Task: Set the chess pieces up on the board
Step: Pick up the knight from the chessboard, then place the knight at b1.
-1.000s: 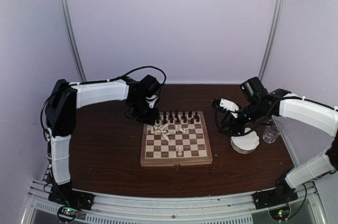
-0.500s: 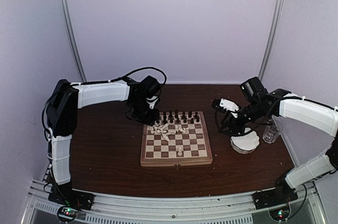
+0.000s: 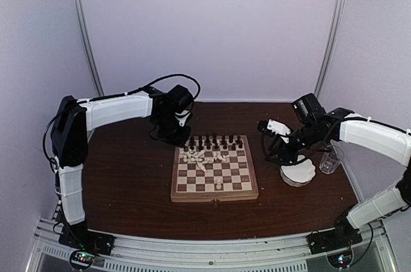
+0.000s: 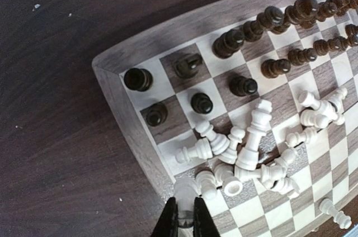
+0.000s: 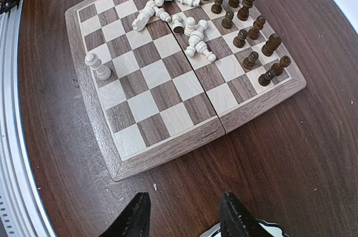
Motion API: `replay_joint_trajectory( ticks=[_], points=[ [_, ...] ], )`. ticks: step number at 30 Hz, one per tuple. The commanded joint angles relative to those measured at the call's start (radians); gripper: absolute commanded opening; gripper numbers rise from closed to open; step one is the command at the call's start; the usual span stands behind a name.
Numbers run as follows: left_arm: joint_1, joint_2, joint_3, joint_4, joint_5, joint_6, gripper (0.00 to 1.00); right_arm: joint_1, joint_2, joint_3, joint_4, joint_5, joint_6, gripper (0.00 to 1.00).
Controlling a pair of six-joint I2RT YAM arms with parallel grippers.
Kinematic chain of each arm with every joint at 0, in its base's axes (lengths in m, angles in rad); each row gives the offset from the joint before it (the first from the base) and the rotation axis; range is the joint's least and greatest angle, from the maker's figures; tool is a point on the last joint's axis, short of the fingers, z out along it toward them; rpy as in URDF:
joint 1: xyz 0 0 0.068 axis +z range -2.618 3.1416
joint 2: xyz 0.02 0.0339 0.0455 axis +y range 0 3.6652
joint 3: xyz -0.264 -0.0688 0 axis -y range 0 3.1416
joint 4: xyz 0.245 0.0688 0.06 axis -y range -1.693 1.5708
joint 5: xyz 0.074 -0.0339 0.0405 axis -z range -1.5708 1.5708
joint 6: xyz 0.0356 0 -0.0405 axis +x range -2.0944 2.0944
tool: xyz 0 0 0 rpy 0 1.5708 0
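While the left tool [image 4: 185,213] is clenched on 1 white piece [image 4: 185,191] at the left edge of the board [image 4: 127,131], fallen white pieces [image 4: 251,150] lie heaped just beside it. A lift could nudge or roll those neighbours, or the small rounded piece could slip out tilted. Dark pieces [image 4: 240,38] stand in 2 rows along the far edge. The right tool [image 5: 184,214] hangs released and empty by the bowl [image 3: 298,172]. The table [image 4: 56,136] is dark, smooth wood, and pale walls [image 3: 212,28] enclose it.
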Motion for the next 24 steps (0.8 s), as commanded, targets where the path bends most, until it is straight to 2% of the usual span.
replay_joint_trajectory(
  ticks=[1, 11, 17, 24],
  points=[
    [-0.008, -0.084, 0.027, -0.03, -0.009, 0.024, 0.04, -0.003, 0.007, -0.001, 0.01, -0.005, -0.007, 0.45],
    [-0.177, -0.17, 0.014, -0.103, -0.007, 0.12, 0.03, -0.003, 0.013, 0.001, 0.017, 0.011, -0.003, 0.45],
    [-0.241, -0.166, -0.045, -0.117, -0.025, 0.089, 0.03, -0.004, 0.013, 0.0, 0.021, 0.028, -0.004, 0.45],
    [-0.275, -0.143, -0.103, -0.059, -0.01, 0.054, 0.03, -0.004, 0.01, 0.0, 0.023, 0.034, -0.004, 0.45]
  ],
)
